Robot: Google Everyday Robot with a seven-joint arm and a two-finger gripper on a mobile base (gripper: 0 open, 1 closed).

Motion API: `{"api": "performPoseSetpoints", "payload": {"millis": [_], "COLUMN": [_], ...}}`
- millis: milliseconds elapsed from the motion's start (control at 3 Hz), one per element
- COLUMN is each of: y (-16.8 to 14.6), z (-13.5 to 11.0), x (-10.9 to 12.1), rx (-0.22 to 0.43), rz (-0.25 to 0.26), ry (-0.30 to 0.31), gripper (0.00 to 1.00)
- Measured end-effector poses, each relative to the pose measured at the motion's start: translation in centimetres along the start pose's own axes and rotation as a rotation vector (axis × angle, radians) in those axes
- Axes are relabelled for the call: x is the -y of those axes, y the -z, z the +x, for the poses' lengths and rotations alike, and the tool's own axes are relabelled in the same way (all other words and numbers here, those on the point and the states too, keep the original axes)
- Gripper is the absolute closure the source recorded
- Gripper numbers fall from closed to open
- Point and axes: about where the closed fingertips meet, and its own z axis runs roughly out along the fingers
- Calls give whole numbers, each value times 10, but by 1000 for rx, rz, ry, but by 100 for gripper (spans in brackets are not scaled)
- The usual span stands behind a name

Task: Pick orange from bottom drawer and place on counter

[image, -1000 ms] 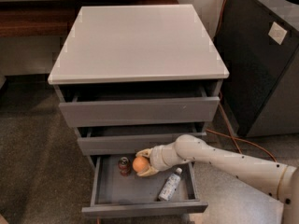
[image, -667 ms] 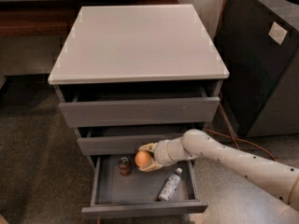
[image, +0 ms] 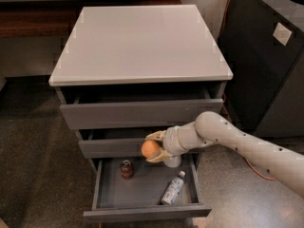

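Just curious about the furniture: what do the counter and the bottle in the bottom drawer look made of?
Counter: likely laminate or painted board; smooth, matte light grey, no grain. Bottle: probably clear plastic, with a see-through body. The claw holds the orange above the bottom drawer.

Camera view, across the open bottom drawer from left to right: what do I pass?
Left to right: red soda can → orange, gripped in the hand just above the bottom drawer → clear plastic bottle.
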Motion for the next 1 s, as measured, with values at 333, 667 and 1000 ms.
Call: {"api": "performPoseSetpoints", "payload": {"millis": [333,667,1000], "y": [42,103,140], "z": [-32,-76,-100], "x": [12,30,44], "rx": [-21,-33,-48], "rz": [3,9,13], "ry": [45,116,158], "gripper": [100,100,100]}}
